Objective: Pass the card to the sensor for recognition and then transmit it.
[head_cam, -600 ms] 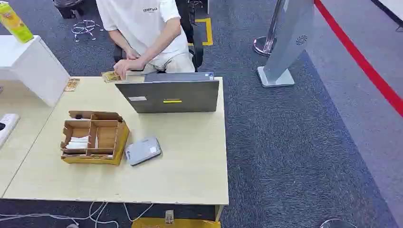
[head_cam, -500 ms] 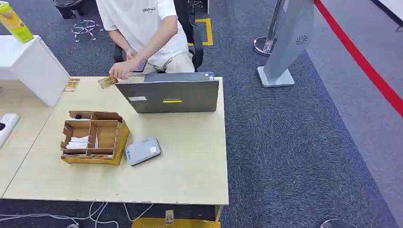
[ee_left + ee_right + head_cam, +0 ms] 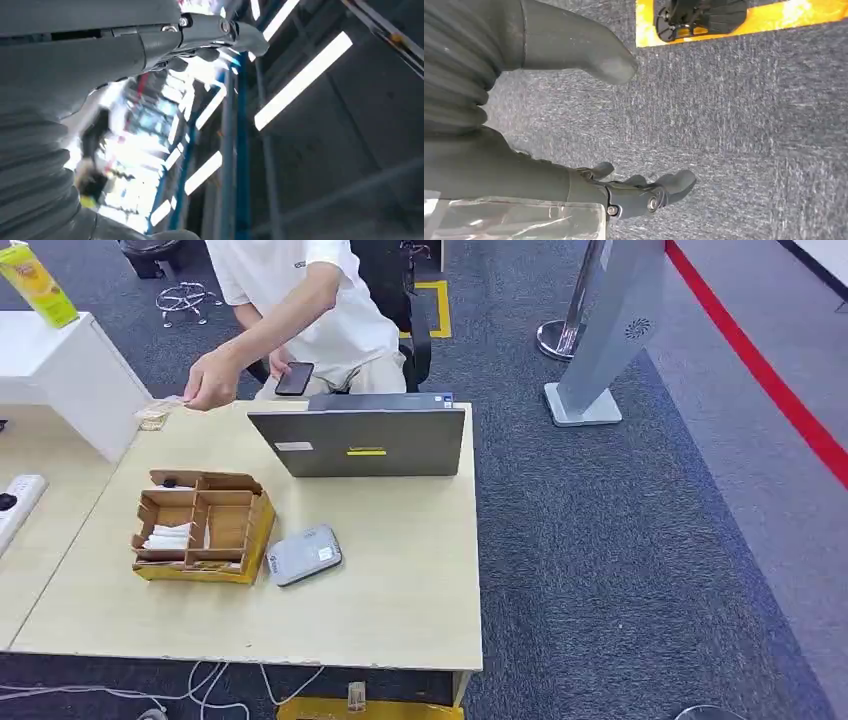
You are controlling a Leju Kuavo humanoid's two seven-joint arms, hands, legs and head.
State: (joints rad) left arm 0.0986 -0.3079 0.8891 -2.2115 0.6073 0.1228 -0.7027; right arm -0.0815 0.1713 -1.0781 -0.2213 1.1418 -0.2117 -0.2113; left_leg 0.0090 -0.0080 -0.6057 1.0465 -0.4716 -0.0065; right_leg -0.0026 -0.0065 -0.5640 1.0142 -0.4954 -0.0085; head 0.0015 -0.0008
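Left hand (image 3: 200, 42) raised, fingers apart, empty. Right hand (image 3: 624, 192) hangs over carpet, fingers loose, empty. Person's hand (image 3: 212, 380) holds card (image 3: 172, 400) over bench (image 3: 400, 570) far edge; sensor (image 3: 303, 556) beside cardboard organizer (image 3: 200, 530).

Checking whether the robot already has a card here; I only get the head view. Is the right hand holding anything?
Observer: No. The right wrist view has the right hand bare, thumb and fingers apart, above grey carpet.
Operator: And the left hand?
Observer: In the left wrist view the left hand is turned up toward ceiling light strips, with nothing in it.
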